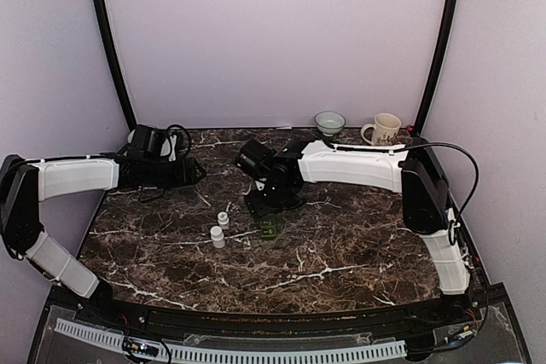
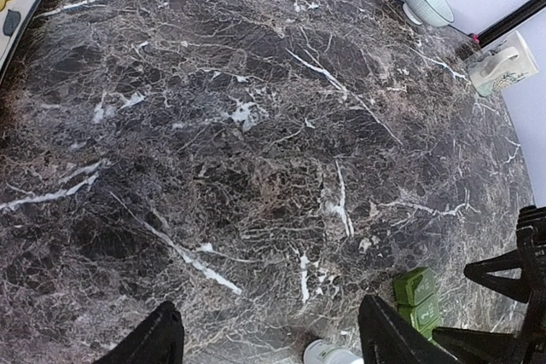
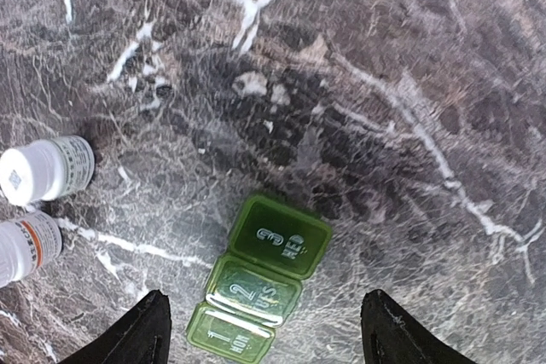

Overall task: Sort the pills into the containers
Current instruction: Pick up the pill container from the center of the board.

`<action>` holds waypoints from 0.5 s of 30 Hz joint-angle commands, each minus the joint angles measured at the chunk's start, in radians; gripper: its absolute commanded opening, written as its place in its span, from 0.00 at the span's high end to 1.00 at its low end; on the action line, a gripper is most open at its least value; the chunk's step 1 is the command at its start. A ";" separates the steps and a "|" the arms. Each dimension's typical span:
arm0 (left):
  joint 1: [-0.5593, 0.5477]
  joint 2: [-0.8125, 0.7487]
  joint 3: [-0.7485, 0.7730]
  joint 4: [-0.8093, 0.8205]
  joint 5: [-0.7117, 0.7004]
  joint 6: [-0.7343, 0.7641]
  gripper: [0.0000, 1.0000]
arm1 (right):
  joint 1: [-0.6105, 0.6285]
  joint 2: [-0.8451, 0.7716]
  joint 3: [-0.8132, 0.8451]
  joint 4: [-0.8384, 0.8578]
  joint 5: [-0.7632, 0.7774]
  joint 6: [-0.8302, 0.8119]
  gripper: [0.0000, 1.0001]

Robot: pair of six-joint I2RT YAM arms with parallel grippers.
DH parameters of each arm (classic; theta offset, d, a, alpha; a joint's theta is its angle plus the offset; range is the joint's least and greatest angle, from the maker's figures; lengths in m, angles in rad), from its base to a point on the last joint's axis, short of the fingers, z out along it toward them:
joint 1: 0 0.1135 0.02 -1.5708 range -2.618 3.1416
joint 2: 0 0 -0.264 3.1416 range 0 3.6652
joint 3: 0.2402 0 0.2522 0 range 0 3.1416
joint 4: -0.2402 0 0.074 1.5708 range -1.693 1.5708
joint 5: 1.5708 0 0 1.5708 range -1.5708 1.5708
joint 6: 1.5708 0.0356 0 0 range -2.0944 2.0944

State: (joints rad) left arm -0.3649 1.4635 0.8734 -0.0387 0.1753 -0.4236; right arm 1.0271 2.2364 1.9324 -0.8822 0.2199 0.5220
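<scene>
Hovering right gripper (image 3: 264,309) wide open, empty, above green pill box (image 3: 280,240) (lids looking shut), probably lining up; left gripper (image 2: 271,321) waiting far left, open, empty.

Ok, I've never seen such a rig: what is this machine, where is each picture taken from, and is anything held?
Two robot arms stand at the near edge of a marble table. The wide picture looks down from above and behind; the other two come from wrist cameras, black fingertips at the bottom. On the table: a green pill box with three numbered lids, two white bottles, a bowl and a mug at the back. The left gripper and right gripper are open, holding nothing; the right is above the box.
</scene>
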 commanded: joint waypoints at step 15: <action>-0.009 0.024 0.061 -0.035 0.015 0.028 0.27 | -0.004 0.004 -0.078 0.059 -0.139 0.041 0.30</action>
State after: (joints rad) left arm -0.3653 1.4933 0.9104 -0.0586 0.1829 -0.4038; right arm 1.0267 2.2364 1.8626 -0.8566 0.1112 0.5594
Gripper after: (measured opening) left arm 0.733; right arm 0.714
